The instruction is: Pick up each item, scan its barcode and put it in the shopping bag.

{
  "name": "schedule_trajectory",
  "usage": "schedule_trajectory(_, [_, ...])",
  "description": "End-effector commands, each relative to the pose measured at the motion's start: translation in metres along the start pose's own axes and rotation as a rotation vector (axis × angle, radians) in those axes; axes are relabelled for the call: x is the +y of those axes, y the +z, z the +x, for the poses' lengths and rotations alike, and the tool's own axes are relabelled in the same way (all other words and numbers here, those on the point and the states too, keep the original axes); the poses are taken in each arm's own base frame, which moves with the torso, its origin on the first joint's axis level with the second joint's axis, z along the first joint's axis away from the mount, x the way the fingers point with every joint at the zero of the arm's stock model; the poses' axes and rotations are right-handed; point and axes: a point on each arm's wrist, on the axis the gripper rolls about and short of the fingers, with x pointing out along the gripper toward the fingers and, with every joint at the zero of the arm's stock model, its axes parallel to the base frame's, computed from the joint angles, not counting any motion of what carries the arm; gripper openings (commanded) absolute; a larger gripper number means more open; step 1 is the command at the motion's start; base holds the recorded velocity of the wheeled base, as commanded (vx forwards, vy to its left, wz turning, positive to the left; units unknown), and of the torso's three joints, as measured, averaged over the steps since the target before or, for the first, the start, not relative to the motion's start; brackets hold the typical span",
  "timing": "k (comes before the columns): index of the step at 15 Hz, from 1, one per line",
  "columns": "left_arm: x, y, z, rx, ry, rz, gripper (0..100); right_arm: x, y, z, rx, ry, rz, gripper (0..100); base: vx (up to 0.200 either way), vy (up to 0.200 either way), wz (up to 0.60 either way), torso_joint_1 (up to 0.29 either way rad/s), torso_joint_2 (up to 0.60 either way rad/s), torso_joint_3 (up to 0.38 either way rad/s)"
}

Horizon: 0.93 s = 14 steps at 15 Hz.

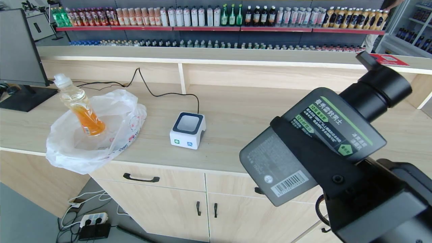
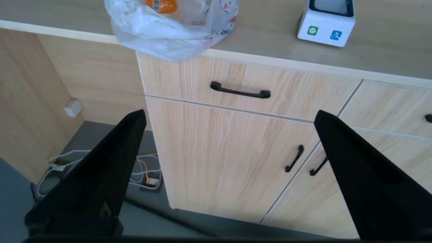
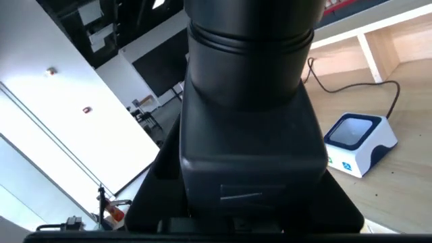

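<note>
Currently, a dark bottle (image 1: 332, 121) is held raised by the right gripper (image 1: 297, 145), near the head camera and well above the counter (image 1: 236, 118). The fingers are clamped across the bottle's body, one on each side. The bottle is tilted, with its black cap pointing up and away. A barcode (image 1: 290, 183) is seen at the base end, facing the head camera.

The scanner (image 1: 187, 130) is seated on the counter, apart from the dark bottle, with its window facing up. A black cable (image 1: 162, 91) is run from it toward the back wall.

The bag (image 1: 67, 148) is laid open on the counter's left part, its edge overhanging the front. An orange bottle (image 1: 82, 109) is leaned inside it, cap up.

The left gripper (image 2: 229, 115) is held low before the cabinet fronts, under the counter edge. Its fingers are spread wide; nothing is held between them.
</note>
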Motion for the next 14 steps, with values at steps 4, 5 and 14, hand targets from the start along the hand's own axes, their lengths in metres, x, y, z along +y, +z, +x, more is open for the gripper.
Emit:
schedule_trajectory(4, [0.000, 0.000, 0.000, -0.001, 0.000, 0.000, 100, -0.027, -0.014, -0.018, 0.102, -0.064, -0.165, 0, 0.000, 0.000, 0.00, 0.000, 0.00, 0.000])
schedule_trajectory(5, [0.000, 0.000, 0.000, -0.001, 0.002, 0.000, 100, -0.034, -0.012, -0.018, 0.093, -0.091, -0.193, 0, 0.000, 0.000, 0.00, 0.000, 0.00, 0.000])
schedule_trajectory(14, [0.000, 0.000, 0.000, 0.001, 0.002, -0.002, 100, -0.112, 0.014, -0.026, 0.074, -0.398, -0.520, 0, 0.000, 0.000, 0.00, 0.000, 0.00, 0.000])
